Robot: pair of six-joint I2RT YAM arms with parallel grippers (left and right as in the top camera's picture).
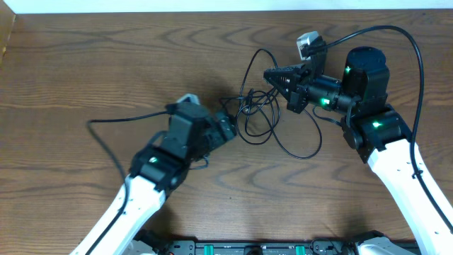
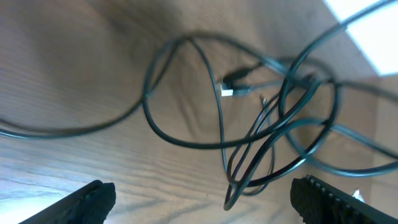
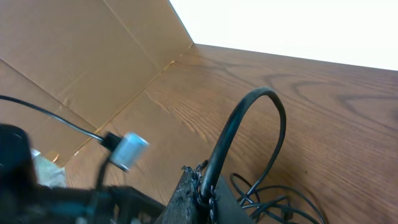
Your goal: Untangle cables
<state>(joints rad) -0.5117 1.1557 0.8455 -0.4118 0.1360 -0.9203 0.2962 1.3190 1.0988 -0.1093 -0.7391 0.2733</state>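
Black cables (image 1: 258, 117), looped and tangled

From overhead we looked straight down on the table (image 1: 85, 64). Our left wrist view faced down, close above the cables (image 2: 249, 143), between its own fingers (image 2: 93, 199). Our right wrist view sat high, facing along the wood towards a cardboard wall (image 3: 74, 68). All three shared the tangle.
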